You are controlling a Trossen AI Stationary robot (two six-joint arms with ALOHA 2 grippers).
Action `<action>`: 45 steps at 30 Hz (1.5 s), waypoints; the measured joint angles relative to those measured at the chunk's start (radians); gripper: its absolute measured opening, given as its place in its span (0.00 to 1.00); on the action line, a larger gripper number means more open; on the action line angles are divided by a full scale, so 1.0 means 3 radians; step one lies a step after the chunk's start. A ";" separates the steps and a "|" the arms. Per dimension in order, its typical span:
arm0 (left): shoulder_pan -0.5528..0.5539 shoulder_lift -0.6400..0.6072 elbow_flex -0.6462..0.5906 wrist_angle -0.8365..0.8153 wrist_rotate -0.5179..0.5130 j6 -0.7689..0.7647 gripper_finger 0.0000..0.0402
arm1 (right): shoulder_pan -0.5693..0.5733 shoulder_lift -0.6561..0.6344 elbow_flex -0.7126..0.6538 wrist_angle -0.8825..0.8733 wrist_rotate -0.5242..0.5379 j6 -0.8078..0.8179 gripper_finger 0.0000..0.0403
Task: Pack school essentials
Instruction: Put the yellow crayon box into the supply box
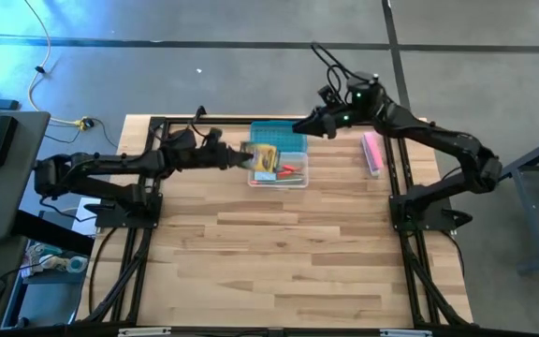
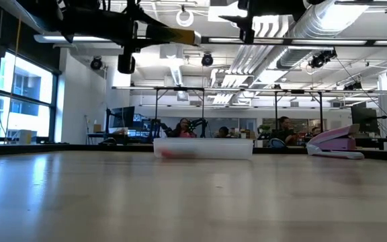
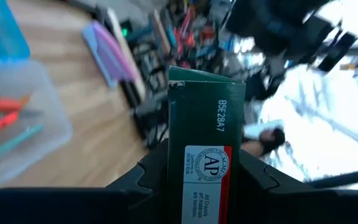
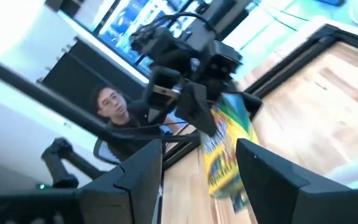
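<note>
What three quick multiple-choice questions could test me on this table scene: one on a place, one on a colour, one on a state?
1. Where is the crayon pack?
A. flat on the bare table
B. in the left gripper, over the clear box
C. on the floor

2. What colour is the bar lying to the box's right?
A. pink
B. black
C. white

3. What is the right gripper holding?
A. scissors
B. the bar
C. nothing

Answers:
1 B: the left wrist view shows the fingers clamped on the pack, and the high view puts it over the box.
2 A: it shows pink in the high view.
3 C: the right wrist view shows its fingers apart with nothing between them.
</note>
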 joint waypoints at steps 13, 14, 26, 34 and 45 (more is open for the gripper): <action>0.0420 0.0000 0.0000 0.0534 -0.0283 -0.0023 0.27 | -0.0250 0.0214 -0.0011 0.0031 0.0003 0.0179 0.49; 0.0439 0.0000 0.0000 0.0558 -0.0280 -0.0023 0.27 | -0.0250 0.0254 -0.0011 0.0078 0.0004 0.0202 0.49; 0.0547 0.0000 0.0000 0.0543 -0.0170 -0.0128 0.27 | -0.0157 0.0711 -0.0011 0.0774 0.0125 0.0401 0.49; 0.0547 0.0001 0.0000 0.0523 -0.0089 -0.0175 0.27 | -0.0018 0.0830 -0.0013 0.1079 0.0193 0.0457 0.49; 0.0549 -0.0004 -0.0001 0.0527 0.0013 -0.0195 0.27 | 0.0181 0.0903 -0.0013 0.1205 0.0426 0.0581 0.49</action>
